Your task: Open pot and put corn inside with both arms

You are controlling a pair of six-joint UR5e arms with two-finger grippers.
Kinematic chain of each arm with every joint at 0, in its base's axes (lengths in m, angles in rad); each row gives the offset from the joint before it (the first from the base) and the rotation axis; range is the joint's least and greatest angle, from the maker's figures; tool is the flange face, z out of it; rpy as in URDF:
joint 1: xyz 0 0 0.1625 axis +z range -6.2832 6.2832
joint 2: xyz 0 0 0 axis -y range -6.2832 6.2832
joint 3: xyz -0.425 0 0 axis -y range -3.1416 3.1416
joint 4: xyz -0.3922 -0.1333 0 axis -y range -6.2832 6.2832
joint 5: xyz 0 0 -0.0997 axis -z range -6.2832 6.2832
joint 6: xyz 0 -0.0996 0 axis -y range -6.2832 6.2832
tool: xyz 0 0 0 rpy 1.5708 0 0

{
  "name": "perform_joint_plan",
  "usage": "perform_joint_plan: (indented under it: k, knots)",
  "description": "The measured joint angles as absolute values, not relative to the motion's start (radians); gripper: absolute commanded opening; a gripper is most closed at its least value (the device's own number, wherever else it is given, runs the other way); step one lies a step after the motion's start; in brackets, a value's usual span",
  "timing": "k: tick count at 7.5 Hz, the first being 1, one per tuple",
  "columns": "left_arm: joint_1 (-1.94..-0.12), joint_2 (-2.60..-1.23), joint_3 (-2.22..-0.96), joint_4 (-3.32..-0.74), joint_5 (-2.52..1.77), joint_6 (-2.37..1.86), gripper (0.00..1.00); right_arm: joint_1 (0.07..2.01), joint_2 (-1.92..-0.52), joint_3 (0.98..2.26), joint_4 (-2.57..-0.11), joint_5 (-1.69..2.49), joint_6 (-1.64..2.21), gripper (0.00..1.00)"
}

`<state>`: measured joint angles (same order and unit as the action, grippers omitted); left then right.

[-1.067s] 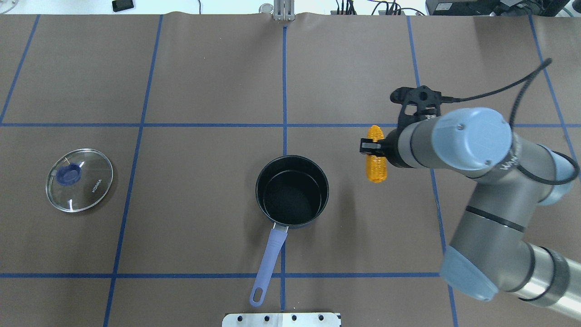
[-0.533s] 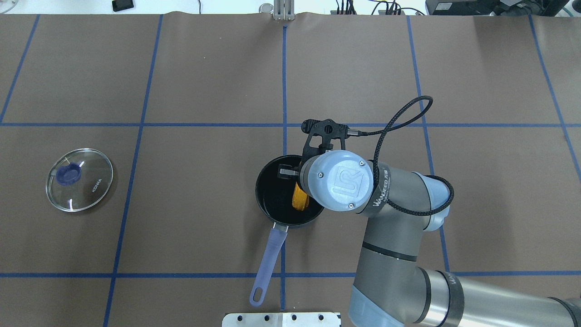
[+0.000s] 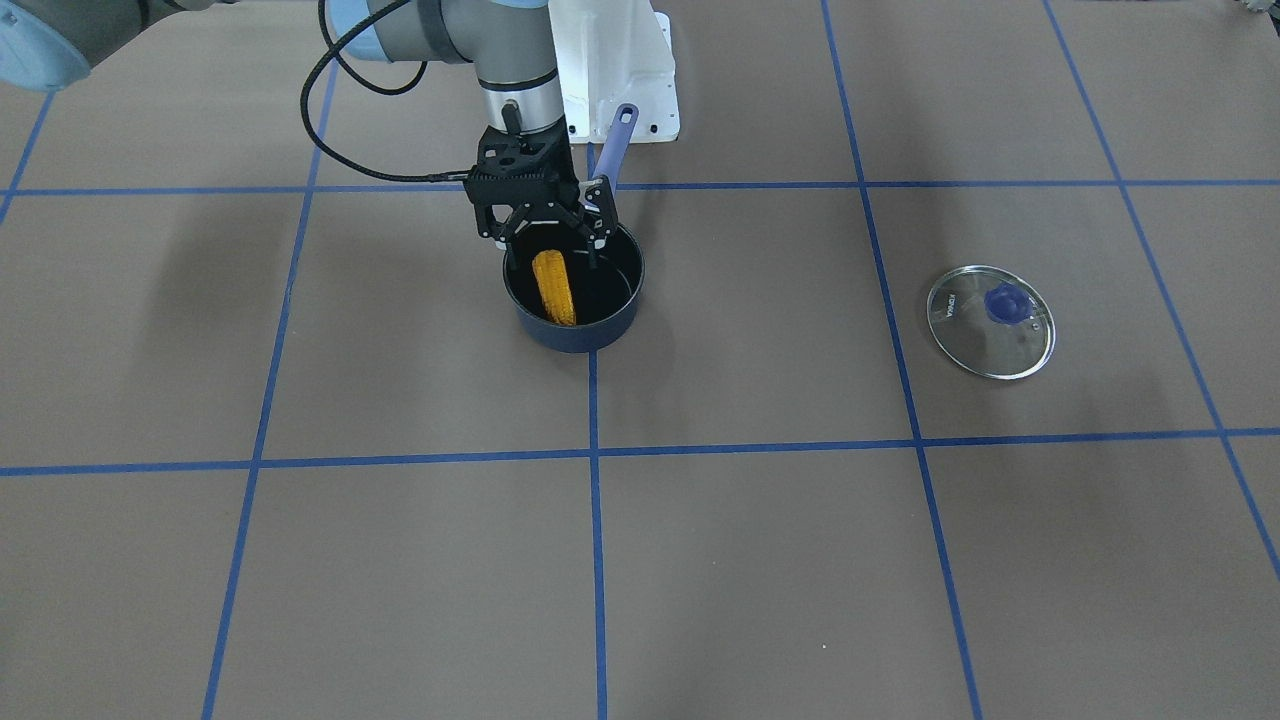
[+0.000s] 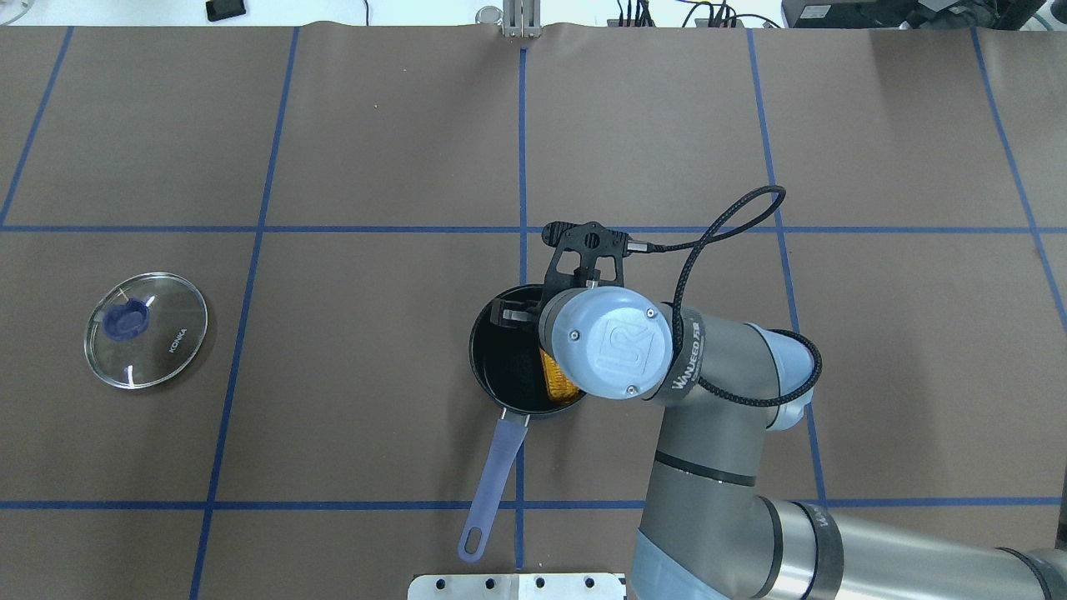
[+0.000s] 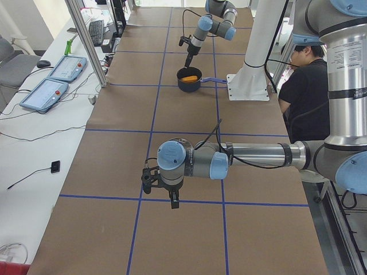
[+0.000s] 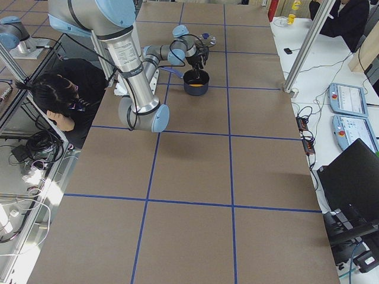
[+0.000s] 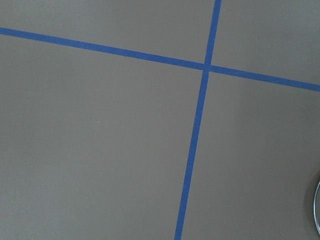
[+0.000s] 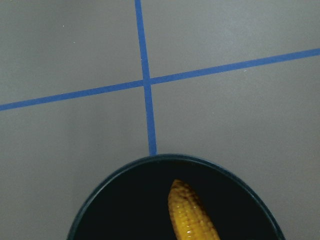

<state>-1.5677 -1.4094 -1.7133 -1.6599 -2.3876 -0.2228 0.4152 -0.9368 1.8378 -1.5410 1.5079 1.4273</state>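
The pot (image 3: 575,335) stands uncovered at the table's middle, its handle (image 4: 492,475) pointing toward the robot's base. The corn (image 3: 555,288) lies inside it, leaning on the wall; it also shows in the right wrist view (image 8: 192,215) and in the overhead view (image 4: 557,383). My right gripper (image 3: 552,245) hangs just over the pot's rim, its fingers (image 3: 597,240) spread wide on either side of the corn and off it. My left gripper (image 5: 162,189) shows only in the exterior left view, low over bare table; I cannot tell whether it is open.
The glass lid (image 4: 146,329) with its purple knob lies flat on the table far to the left of the pot; its rim (image 7: 318,210) just enters the left wrist view. A white base plate (image 4: 517,586) sits behind the handle. A person (image 5: 301,86) sits beside the table.
My right gripper carried the corn from right of the pot to over it, lowered it in and opened. The corn now lies loose in the pot.
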Motion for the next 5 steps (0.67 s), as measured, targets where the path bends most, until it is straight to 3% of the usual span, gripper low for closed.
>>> perform_joint_plan:
  k: [5]
  knots:
    - [-1.561, -1.415, -1.733, -1.657, -2.387, -0.187, 0.98, 0.907, -1.091, 1.835, -1.618, 1.95, 0.829, 1.0]
